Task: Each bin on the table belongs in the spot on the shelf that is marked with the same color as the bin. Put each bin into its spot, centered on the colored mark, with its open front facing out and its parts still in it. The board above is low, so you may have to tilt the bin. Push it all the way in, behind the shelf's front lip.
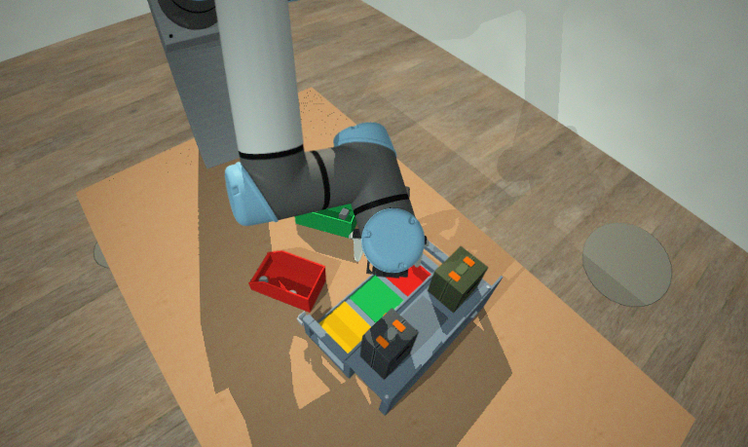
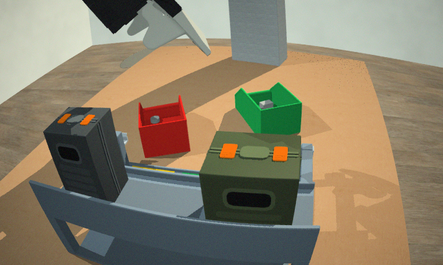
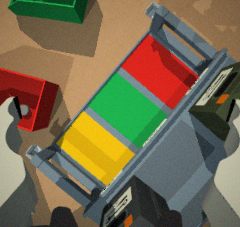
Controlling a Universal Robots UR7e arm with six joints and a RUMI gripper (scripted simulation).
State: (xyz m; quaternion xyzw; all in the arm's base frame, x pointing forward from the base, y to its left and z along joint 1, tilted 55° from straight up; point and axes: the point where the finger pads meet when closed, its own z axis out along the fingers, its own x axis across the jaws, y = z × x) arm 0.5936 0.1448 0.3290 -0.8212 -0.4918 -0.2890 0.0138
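Observation:
A red bin (image 1: 317, 287) (image 2: 165, 140) (image 3: 45, 104) stands upright on the table beside the shelf (image 1: 432, 332) (image 2: 163, 191) (image 3: 170, 162), with grey parts inside. A green bin (image 1: 319, 224) (image 2: 281, 122) (image 3: 50, 13) stands upright farther back, also holding grey parts. The lower shelf level shows a yellow mark (image 1: 344, 326) (image 3: 95, 147), a green mark (image 1: 376, 298) (image 3: 127, 109) and a red mark (image 1: 410, 282) (image 3: 160, 69), all uncovered. No yellow bin is visible. My gripper (image 3: 123, 99) is open and empty, high above the shelf; the arm mostly hides it in the top view.
A dark case (image 1: 389, 344) (image 2: 79, 164) and an olive case (image 1: 459, 281) (image 2: 251, 180) stand on the upper board at opposite ends. The shelf has raised end rails and a front lip. The robot's grey pedestal (image 2: 254, 23) stands behind the bins.

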